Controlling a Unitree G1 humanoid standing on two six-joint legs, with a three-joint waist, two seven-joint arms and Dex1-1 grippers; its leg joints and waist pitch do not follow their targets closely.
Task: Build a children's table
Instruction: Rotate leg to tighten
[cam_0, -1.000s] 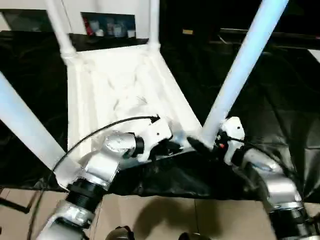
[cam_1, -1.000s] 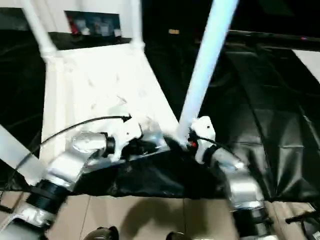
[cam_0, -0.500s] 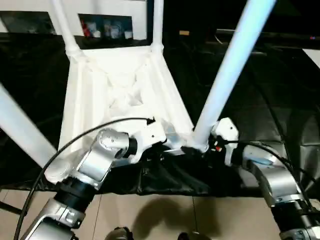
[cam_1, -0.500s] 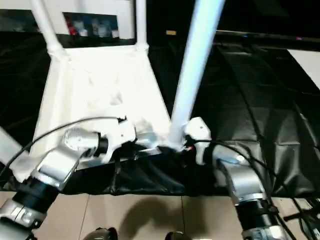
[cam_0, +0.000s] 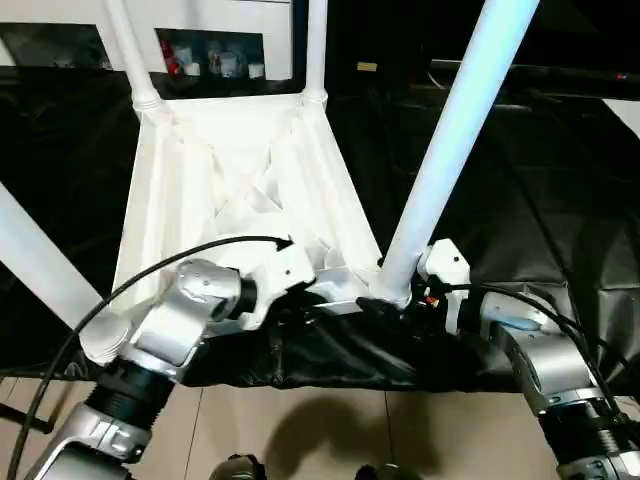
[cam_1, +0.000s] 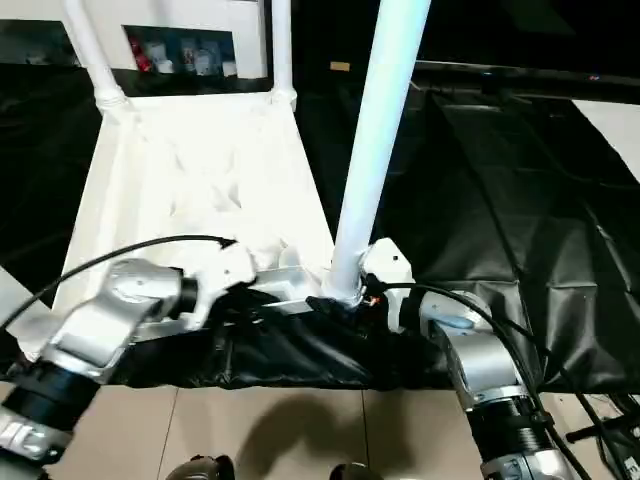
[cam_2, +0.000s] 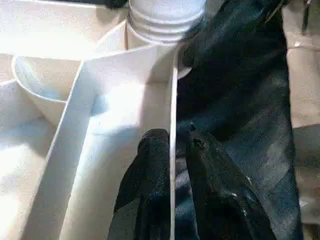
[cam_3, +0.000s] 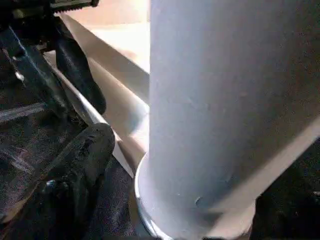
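Four white legs (cam_0: 455, 140) standing up from the inverted children's table (cam_0: 235, 190), ribbed underside up, on a black-draped tabletop (cam_0: 560, 200). Left gripper (cam_2: 172, 145) reaching in from the near side, forearm angled inward, two black fingers (cam_2: 152, 170) slightly open around the thin near rim wall, one each side. Right gripper (cam_0: 385, 305) low at the near right corner, wrist bent inward, spread wide around that leg's base; contact unclear.

children's table (cam_0: 240, 170) | white | upside down | legs (cam_0: 455, 130) upright
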